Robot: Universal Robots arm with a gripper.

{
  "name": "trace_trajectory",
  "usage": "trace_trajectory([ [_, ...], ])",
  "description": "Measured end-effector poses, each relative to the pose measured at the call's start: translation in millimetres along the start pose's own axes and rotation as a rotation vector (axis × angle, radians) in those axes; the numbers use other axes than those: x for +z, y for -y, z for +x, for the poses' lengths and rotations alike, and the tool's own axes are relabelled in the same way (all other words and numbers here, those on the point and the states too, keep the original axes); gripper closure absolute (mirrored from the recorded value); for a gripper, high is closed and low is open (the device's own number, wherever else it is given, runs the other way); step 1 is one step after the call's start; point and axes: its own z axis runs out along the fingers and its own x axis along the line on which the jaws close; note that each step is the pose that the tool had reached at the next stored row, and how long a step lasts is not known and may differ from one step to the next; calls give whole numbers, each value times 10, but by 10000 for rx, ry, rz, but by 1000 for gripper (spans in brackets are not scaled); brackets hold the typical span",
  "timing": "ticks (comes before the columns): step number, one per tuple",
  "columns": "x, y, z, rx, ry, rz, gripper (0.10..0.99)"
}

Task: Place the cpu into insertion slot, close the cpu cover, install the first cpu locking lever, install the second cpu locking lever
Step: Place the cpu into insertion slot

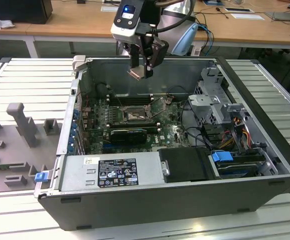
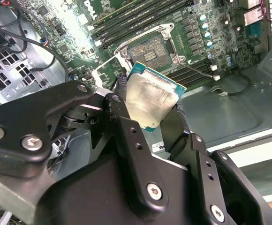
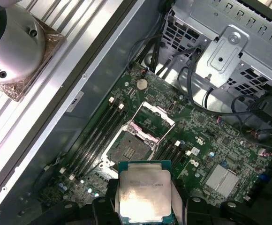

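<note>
One gripper hangs above the open computer case, pinching the cpu by opposite edges well above the uncovered insertion slot; the chip looks light, stiff and fragile, best held edgewise.

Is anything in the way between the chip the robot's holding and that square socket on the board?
Nothing visible. The gripper holds the cpu in open air above the insertion slot, whose cpu cover is swung up off the pin field.
</note>
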Motion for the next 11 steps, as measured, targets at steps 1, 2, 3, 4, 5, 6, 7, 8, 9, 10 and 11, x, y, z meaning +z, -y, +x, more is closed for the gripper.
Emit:
trace_trajectory([
  [1,0,0,0,27,2,0,557],
  [2,0,0,0,65,5,-1,557],
  [3,0,0,0,93,7,-1,557],
  [4,0,0,0,124,10,-2,557],
  [5,0,0,0,149,12,-2,557],
  [6,0,0,0,188,15,-3,557],
  [7,0,0,0,215,17,-4,557],
  [8,0,0,0,273,22,-4,557],
  [9,0,0,0,323,26,-4,557],
  [10,0,0,0,390,32,-5,557],
  [11,0,0,0,454,36,-6,557],
])
